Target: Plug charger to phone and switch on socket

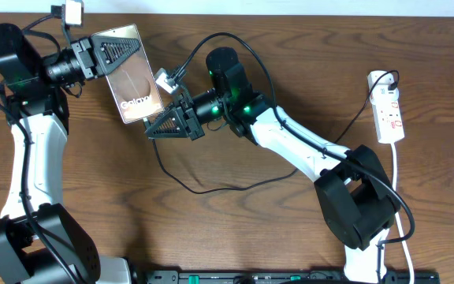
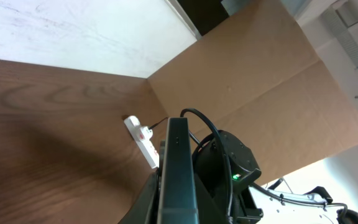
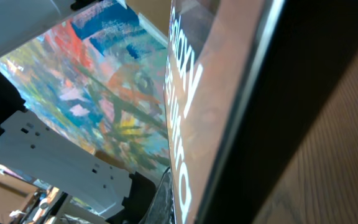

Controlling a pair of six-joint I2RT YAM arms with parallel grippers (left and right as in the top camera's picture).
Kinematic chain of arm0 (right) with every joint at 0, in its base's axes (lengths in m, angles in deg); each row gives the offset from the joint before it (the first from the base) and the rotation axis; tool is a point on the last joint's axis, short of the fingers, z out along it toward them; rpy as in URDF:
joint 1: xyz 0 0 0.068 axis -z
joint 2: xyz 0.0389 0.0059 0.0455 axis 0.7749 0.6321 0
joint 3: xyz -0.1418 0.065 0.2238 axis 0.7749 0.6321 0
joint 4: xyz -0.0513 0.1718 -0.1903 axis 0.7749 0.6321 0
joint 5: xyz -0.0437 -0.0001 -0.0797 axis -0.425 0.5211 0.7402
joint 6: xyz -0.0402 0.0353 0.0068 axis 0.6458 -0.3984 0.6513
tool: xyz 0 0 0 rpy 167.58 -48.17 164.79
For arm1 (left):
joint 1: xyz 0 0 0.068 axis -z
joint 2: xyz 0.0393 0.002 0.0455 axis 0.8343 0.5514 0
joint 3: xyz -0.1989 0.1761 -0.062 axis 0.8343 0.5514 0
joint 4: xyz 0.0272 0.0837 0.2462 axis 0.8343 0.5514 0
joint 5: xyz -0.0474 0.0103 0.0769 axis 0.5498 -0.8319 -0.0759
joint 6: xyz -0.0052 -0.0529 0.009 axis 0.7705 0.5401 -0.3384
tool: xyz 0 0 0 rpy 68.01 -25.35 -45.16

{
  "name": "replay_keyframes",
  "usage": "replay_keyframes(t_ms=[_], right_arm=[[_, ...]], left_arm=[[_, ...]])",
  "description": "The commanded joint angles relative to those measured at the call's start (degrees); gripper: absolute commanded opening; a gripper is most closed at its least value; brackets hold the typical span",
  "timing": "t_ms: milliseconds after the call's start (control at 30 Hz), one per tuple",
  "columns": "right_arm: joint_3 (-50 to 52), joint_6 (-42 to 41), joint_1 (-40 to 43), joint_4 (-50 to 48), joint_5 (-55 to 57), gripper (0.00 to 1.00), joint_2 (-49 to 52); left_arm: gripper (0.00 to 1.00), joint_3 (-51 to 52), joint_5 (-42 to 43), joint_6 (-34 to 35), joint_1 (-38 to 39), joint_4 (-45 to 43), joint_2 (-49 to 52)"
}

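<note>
Two robot arms meet over a dark wood-grain table (image 1: 306,39), seen from above, with a phone (image 1: 136,87) held up between them. The left gripper (image 1: 128,49), reaching in from the left edge, is clamped on the upper end of the bronze-brown handset, whose white "Galaxy" lettering faces the overhead camera. In the left wrist view the phone (image 2: 178,168) appears edge-on, as a dark slab rising between that gripper's fingers.

The right gripper (image 1: 153,128) sits just beside the phone's lower edge with its jaws drawn together. The charger (image 1: 211,190), a thin black cable, loops across the table from the socket (image 1: 389,110) on the right and climbs past the right gripper's tip. The plug end shows at the phone's lower edge, but it cannot be told whether the jaws pinch it or whether it has reached the phone's port. The right wrist camera is filled by the phone (image 3: 229,93) at very close range, with its lettering running down the frame.

The socket, a small white power strip with red markings, lies well apart from the phone near the table's right edge. A black plug is seated at its far end, and its white cord (image 1: 398,181) trails toward the near side. The position of its switch is too small to read. From the left wrist, the socket (image 2: 143,140) shows beyond the phone, near a brown cardboard panel (image 2: 260,81).
</note>
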State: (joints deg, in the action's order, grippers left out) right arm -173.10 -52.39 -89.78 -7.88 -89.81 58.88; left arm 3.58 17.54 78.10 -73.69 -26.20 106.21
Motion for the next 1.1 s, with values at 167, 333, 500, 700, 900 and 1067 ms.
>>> replay_keyframes(t_ms=[167, 333, 500, 700, 900, 1067], right_arm=[[-0.72, -2.19, -1.2, -1.22, 3.56, 0.01, 0.39], [-0.72, -2.54, -1.2, -2.21, 3.5, 0.01, 0.39], [-0.72, -2.49, -1.18, -2.23, 3.23, 0.01, 0.39], [-0.72, -2.51, -1.07, -2.23, 2.58, 0.01, 0.39], [-0.72, -2.67, -0.24, -2.23, 2.16, 0.01, 0.39], [-0.72, -2.95, 0.0, -2.25, 1.86, 0.01, 0.42]], left_arm=[[0.07, -0.35, 1.88, -0.33, 0.9, -0.17, -0.13], [0.07, -0.35, 1.95, -0.33, 0.9, -0.17, -0.13], [0.07, -0.35, 2.32, -0.35, 0.9, -0.2, -0.13], [0.07, -0.35, 2.32, -0.76, 0.9, -0.2, -0.13], [0.07, -0.35, 2.32, -0.76, 0.9, -0.2, -0.13], [0.08, -0.35, 2.32, -0.79, 0.9, -0.2, -0.13]])
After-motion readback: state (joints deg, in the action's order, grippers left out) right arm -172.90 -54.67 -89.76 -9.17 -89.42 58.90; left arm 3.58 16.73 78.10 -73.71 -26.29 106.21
